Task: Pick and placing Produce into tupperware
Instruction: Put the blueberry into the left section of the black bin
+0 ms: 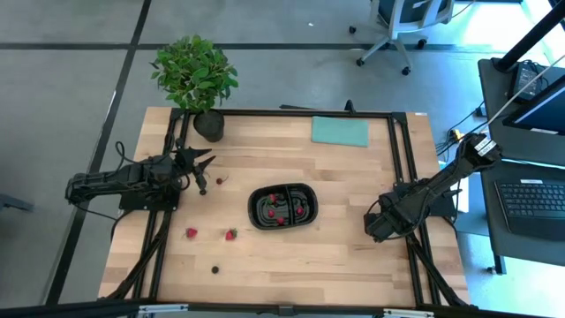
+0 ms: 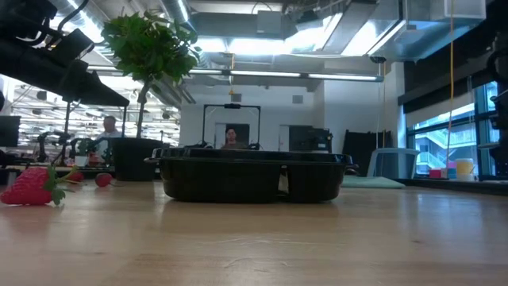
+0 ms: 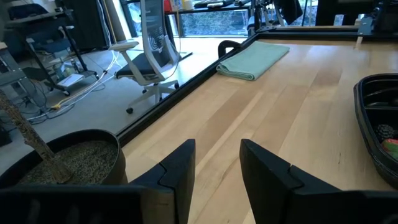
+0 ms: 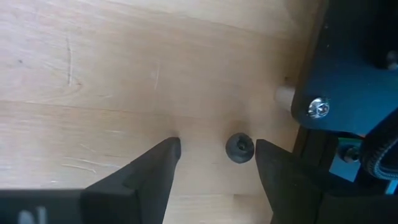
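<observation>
Strawberries (image 1: 230, 235) soft, easily bruised; best pinched lightly across the body; left gripper (image 3: 214, 165) parted, empty; right gripper (image 4: 217, 155) open astride a dark berry (image 4: 239, 148).

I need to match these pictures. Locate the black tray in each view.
High: tray at table centre.
Low: centre, side-on.
Left wrist: only its rim at the right edge.
Right wrist: not in it.
Shared landmark: the teal cloth.
</observation>
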